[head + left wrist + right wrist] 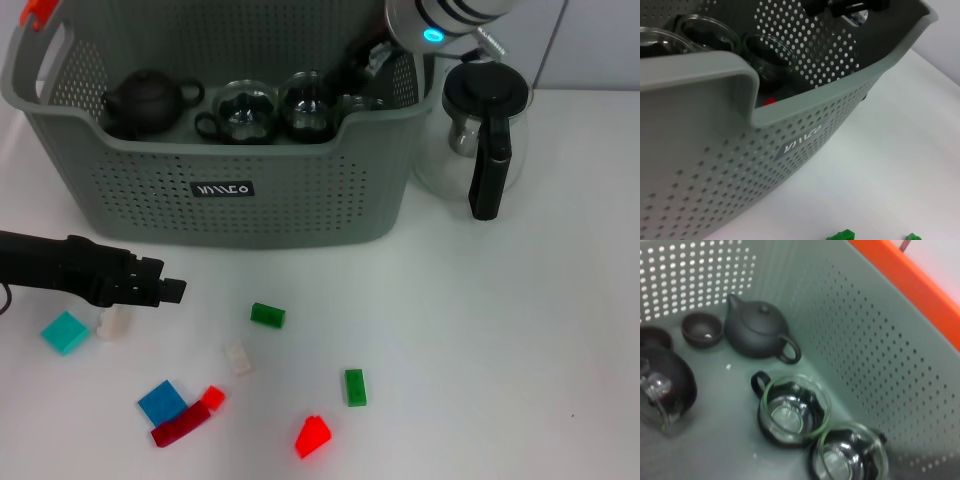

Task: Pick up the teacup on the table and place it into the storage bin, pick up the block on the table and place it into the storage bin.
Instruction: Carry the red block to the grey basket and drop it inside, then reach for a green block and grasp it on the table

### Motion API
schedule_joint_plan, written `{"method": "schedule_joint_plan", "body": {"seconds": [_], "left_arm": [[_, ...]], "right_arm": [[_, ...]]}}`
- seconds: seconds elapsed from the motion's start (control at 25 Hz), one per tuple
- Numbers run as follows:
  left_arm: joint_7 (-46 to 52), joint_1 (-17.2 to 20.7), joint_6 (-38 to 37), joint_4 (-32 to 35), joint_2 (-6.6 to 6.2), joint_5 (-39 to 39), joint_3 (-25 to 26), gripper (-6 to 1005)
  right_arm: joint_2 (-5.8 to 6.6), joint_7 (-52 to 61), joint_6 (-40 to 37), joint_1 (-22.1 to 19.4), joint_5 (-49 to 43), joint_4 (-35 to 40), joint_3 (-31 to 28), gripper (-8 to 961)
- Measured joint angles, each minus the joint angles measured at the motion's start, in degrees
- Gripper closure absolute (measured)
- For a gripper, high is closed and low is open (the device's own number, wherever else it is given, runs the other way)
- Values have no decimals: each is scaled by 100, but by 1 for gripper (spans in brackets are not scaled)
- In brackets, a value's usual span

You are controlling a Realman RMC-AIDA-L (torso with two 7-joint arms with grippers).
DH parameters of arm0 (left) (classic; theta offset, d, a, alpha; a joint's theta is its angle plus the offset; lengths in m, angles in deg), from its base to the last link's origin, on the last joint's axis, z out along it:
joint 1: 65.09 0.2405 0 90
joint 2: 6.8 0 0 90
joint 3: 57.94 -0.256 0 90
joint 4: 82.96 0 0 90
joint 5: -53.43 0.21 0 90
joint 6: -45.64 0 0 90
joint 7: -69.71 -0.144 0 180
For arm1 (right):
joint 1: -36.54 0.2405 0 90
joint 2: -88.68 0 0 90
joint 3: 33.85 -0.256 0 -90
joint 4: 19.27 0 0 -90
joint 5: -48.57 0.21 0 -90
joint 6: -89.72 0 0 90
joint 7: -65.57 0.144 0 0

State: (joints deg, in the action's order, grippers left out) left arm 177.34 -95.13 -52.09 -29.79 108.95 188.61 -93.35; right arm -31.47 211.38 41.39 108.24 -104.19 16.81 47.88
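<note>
The grey storage bin stands at the back of the table. Inside it are a dark teapot, two glass teacups with black handles and small dark cups. A red block shows through the bin's handle cut-out. Several loose blocks lie on the table in front, among them a green block, a white block and a cyan block. My left gripper hovers over the table near the white block. My right gripper reaches down into the bin's right end.
A glass jug with a black lid and handle stands right of the bin, close under my right arm. More blocks lie near the front edge: a blue one, a red wedge and another green one.
</note>
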Motion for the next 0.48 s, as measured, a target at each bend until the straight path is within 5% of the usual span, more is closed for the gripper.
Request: {"method": "schedule_joint_plan", "body": {"seconds": [0.2, 0.48], "left_arm": [[2, 6, 5, 0, 0, 1, 1, 432], [9, -5, 57, 0, 0, 0, 14, 432]], "right_arm": [[5, 6, -256, -187, 0, 789, -47, 557], [-13, -43, -1060, -972, 264, 3310, -81, 396]]}}
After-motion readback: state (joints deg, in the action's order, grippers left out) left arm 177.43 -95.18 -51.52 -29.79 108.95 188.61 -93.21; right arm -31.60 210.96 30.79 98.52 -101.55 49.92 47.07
